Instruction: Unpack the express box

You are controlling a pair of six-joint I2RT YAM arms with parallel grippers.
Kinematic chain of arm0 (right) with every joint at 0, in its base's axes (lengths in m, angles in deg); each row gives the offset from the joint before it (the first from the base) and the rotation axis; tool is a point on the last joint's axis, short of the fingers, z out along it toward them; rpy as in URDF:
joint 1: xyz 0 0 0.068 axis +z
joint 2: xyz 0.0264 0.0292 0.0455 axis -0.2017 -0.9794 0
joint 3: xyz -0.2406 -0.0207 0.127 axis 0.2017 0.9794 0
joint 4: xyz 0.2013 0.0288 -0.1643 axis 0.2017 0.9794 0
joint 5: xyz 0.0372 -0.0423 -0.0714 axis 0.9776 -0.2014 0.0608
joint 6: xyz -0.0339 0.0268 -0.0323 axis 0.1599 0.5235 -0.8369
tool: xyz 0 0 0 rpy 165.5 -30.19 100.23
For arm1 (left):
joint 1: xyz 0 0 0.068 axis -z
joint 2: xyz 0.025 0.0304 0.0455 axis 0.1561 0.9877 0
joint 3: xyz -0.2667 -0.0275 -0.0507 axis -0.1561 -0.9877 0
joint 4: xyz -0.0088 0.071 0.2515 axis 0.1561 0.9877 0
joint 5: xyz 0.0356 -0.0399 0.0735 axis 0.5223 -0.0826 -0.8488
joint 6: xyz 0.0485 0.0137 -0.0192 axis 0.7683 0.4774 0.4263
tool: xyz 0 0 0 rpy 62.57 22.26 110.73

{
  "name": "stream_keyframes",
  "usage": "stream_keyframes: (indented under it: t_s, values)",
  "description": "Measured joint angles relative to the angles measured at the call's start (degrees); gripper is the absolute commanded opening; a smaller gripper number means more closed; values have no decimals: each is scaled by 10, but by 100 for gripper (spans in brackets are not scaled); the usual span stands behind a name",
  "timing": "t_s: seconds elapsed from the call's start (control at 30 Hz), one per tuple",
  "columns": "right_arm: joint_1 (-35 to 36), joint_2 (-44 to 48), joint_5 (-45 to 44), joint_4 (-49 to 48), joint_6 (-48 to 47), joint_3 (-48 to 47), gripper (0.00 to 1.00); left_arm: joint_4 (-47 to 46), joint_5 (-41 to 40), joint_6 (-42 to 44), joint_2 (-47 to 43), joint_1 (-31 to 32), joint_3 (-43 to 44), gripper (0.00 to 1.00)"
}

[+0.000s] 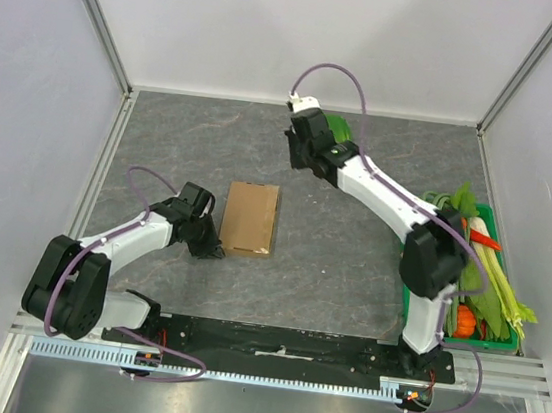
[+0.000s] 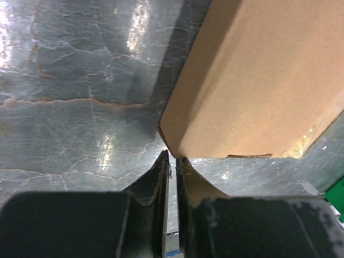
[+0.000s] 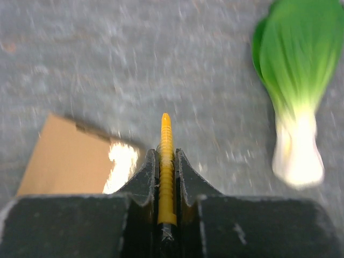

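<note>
The express box (image 1: 250, 218) is a flat brown cardboard box lying closed on the grey table. It also shows in the left wrist view (image 2: 258, 80) and the right wrist view (image 3: 64, 161). My left gripper (image 1: 212, 251) is shut and empty, its tips (image 2: 172, 157) at the box's near left corner. My right gripper (image 1: 300, 159) is shut on a yellow ridged tool (image 3: 166, 156), whose tip sticks out past the fingers (image 3: 166, 152). It hovers beyond the box's far right, next to the green-and-white bok choy (image 3: 295, 91).
The bok choy (image 1: 338, 129) lies at the back of the table, partly behind the right arm. A green crate (image 1: 481, 344) with several vegetables stands at the right edge. White walls close the table on three sides.
</note>
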State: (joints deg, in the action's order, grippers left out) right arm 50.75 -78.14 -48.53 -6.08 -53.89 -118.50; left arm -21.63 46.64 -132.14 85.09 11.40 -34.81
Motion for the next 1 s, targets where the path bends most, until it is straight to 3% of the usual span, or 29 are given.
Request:
stream_keyframes:
  t_s: [0.2, 0.4, 0.67, 1.0]
  values:
    - [-7, -167, 24, -39, -30, -149, 0, 6, -24, 0, 2, 0, 0, 15]
    - [-8, -209, 53, -14, -37, -150, 0, 0, -33, -5, 3, 0, 0, 23]
    - [-8, -150, 96, -18, -32, -67, 0, -4, -57, -19, 47, 0, 40, 30]
    - [0, 25, 76, 8, -35, 104, 0, 12, -84, -16, 156, -16, 158, 30]
